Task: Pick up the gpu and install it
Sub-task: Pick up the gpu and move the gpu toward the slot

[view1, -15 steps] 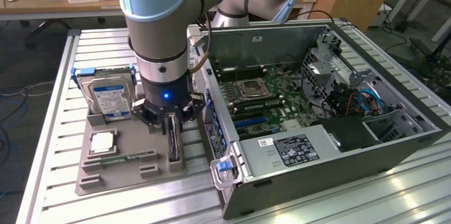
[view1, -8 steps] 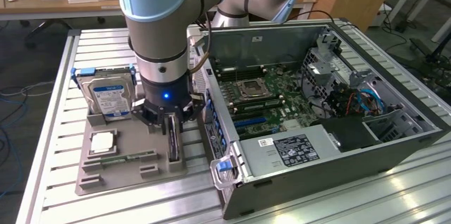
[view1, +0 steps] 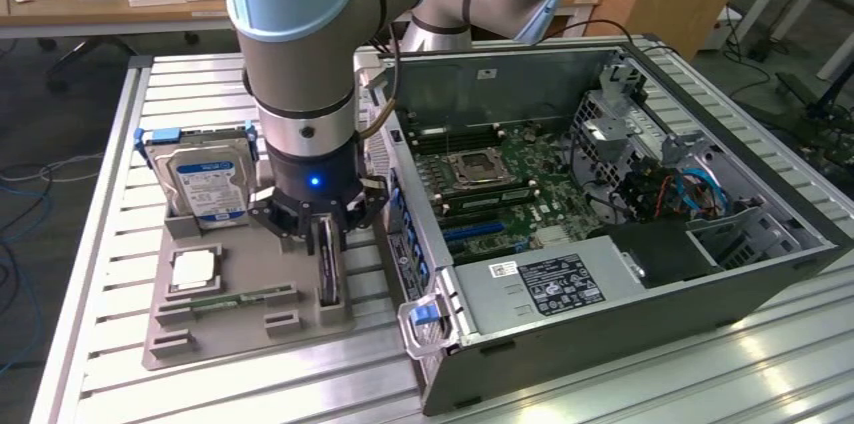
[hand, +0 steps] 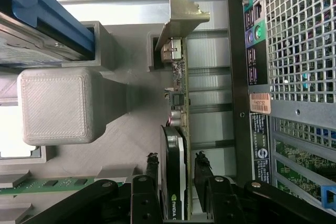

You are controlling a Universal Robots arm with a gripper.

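A robotics lab or workshop is indicated: a jointed robot arm is seen above a slotted aluminium tabletop, on which an open computer case is laid with its motherboard bared. Loose parts, a hard drive and the gpu, are stood in a grey fixture. Behind, a cluttered desk and loose cables on the floor are seen.

Slotted alu table w/ grey parts holder beside open PC case.
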